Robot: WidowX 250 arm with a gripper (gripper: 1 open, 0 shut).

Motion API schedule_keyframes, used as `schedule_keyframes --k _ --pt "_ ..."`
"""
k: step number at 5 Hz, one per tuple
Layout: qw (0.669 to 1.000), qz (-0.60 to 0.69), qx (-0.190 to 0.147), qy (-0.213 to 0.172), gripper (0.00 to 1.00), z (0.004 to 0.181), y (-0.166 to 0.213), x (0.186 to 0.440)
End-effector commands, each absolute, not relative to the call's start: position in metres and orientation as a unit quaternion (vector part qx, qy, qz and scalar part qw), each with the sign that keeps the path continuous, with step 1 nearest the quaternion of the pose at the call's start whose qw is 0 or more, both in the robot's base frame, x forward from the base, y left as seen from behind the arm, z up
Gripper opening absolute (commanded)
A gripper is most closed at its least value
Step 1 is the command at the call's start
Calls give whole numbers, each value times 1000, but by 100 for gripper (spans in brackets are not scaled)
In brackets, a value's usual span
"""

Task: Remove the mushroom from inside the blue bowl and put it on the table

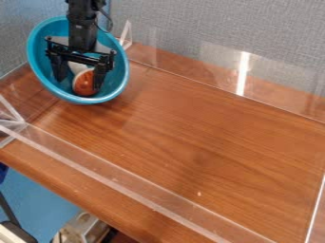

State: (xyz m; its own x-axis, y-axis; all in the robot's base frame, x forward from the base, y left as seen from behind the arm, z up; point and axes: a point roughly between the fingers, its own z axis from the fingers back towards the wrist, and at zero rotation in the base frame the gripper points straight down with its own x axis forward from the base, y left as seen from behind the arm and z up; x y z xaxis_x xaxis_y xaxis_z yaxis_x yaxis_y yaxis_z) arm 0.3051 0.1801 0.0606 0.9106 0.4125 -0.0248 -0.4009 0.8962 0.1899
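Note:
The blue bowl [51, 78] stands at the table's far left corner, tilted toward me. Inside it lies the mushroom [86, 83], its reddish-brown cap near the bowl's lower wall and its cream stem pointing up. My gripper [86, 70] hangs down into the bowl from above, open, with one black finger [57, 63] left of the mushroom and the other to its right. The fingers straddle the mushroom without closing on it. The table [191, 133] is glossy reddish-brown wood.
Low clear acrylic walls [241, 66] edge the tabletop on all sides. A grey wall rises behind. The front edge [114, 204] drops off toward the floor at the lower left.

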Motion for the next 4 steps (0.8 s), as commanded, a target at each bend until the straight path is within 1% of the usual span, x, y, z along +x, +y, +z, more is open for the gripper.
schedule_keyframes --k 1,4 --pt "971 215 105 5 0 75 187 311" --pt "966 230 120 1 0 78 184 306"
